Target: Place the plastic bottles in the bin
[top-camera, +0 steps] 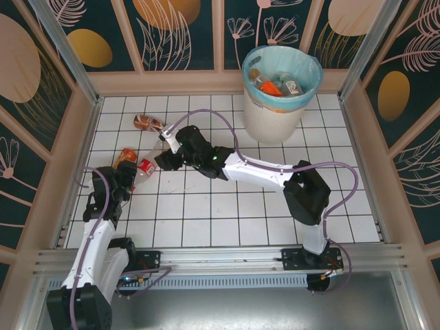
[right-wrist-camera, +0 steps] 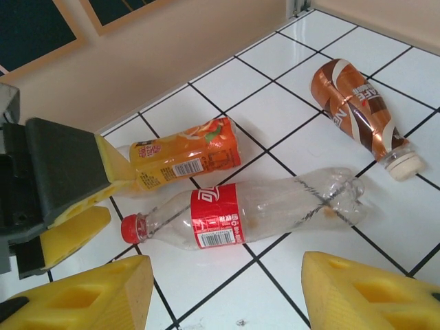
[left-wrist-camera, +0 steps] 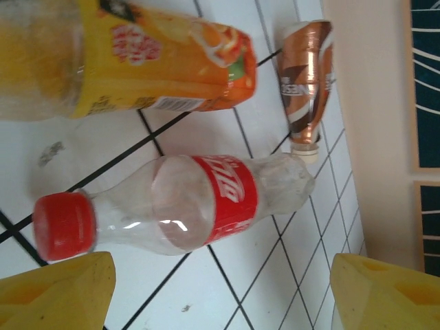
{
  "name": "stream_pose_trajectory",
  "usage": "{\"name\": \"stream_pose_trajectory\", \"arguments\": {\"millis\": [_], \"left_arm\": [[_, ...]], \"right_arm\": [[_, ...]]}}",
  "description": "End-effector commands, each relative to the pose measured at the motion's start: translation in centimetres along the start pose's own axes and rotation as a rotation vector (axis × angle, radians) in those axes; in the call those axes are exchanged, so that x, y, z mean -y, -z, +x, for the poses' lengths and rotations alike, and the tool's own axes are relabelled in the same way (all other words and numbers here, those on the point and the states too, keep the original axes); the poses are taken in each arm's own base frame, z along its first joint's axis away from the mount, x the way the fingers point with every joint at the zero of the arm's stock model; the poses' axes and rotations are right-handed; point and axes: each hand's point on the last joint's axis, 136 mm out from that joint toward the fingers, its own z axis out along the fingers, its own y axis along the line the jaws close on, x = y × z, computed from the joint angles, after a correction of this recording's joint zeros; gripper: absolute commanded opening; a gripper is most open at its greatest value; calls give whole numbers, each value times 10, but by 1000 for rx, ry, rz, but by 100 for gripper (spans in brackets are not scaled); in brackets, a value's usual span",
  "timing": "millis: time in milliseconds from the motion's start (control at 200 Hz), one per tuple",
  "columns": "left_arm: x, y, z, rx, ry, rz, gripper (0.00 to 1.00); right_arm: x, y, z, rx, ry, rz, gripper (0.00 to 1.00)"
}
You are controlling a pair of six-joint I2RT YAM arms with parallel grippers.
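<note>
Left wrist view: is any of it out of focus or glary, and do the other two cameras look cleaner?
Left wrist: the orange-labelled bottle at the top goes soft toward the left edge, and the red-labelled bottle carries small white glints on its clear body. Right wrist: sharp, with faint shadows. Top external: even light, no glare on the tiled floor.
</note>
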Motion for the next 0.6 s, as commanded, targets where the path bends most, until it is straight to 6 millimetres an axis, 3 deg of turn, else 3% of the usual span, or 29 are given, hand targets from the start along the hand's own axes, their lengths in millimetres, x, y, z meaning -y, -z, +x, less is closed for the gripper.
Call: {"name": "stream_pose_trajectory", "arguments": {"millis": [0, 220, 596], "left_arm": [[-9, -7, 5, -17, 83, 15, 81], [-27, -18, 11, -26, 126, -6, 80], [-32, -34, 9, -27, 133, -43, 78]], "right_arm": [[-9, 21, -28, 85, -25, -34, 59], [-11, 25, -24, 80, -31, -38, 59], [-14, 28, -22, 77, -29, -40, 58]]}}
